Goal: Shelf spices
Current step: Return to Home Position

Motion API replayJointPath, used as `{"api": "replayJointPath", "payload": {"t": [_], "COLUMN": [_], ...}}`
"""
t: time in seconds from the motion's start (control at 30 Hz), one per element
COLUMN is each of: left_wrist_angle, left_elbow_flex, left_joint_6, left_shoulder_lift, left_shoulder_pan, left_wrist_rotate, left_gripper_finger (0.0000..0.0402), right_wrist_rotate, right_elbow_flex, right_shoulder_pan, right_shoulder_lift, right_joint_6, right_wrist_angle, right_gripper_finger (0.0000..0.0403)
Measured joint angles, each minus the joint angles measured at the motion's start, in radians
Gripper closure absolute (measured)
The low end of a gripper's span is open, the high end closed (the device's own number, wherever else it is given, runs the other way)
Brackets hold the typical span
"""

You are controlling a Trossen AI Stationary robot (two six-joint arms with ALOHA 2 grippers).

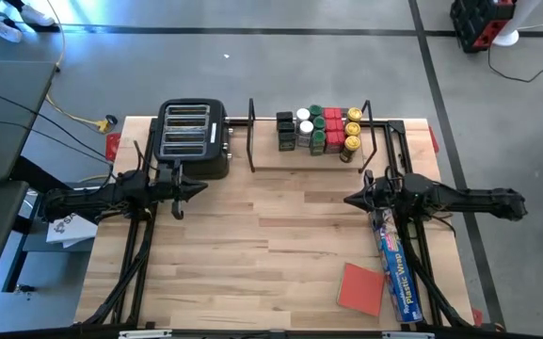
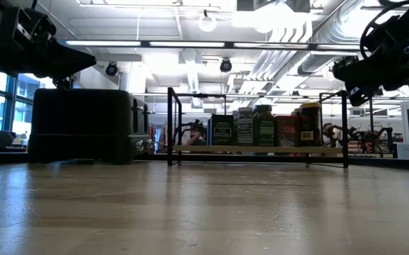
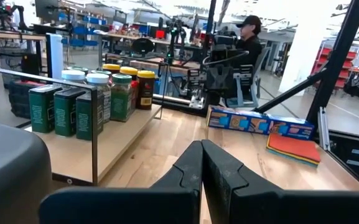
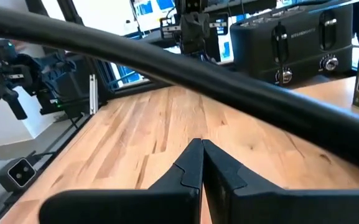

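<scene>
The spices (image 1: 320, 129) stand in a tight cluster on the light base board of the black wire shelf (image 1: 252, 151) at the table's far edge; green, red, yellow and white tops show, with black tins (image 1: 285, 132) at the cluster's left. They also show in the low view (image 2: 264, 129) and the left wrist view (image 3: 86, 99). My left gripper (image 1: 200, 189) hovers shut above the table beside the toaster, its fingers meeting in the left wrist view (image 3: 201, 163). My right gripper (image 1: 349, 200) hovers shut near the shelf's right end, also in its wrist view (image 4: 202, 163). Neither touches anything.
A black slotted toaster (image 1: 194, 138) stands left of the shelf at the far edge. A long blue plastic-wrap box (image 1: 395, 264) lies along the right side, with a flat red square pad (image 1: 361, 286) beside it near the front. Bare wood lies between the arms. A person sits beyond the table (image 3: 249, 38).
</scene>
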Motion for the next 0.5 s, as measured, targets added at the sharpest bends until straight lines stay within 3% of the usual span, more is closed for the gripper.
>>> {"api": "replayJointPath", "payload": {"t": [0.13, 0.37, 0.5], "left_wrist_angle": [0.000, -0.004, -0.001], "left_elbow_flex": [0.000, 0.002, 0.002], "left_joint_6": [0.000, 0.000, 0.000], "left_shoulder_lift": [0.000, -0.018, -0.018], "left_shoulder_pan": [0.000, -0.034, -0.032], "left_wrist_rotate": [0.000, -0.013, -0.026], "left_gripper_finger": [0.0401, 0.0401, 0.0401], "right_wrist_rotate": [0.003, 0.016, 0.015], "right_elbow_flex": [0.000, 0.000, 0.000], "right_shoulder_pan": [0.007, 0.080, 0.071], "right_shoulder_lift": [-0.006, -0.181, -0.183], "right_joint_6": [0.000, 0.000, 0.000], "right_wrist_angle": [-0.024, -0.049, 0.013], "right_gripper_finger": [0.0403, 0.0403, 0.0403]}}
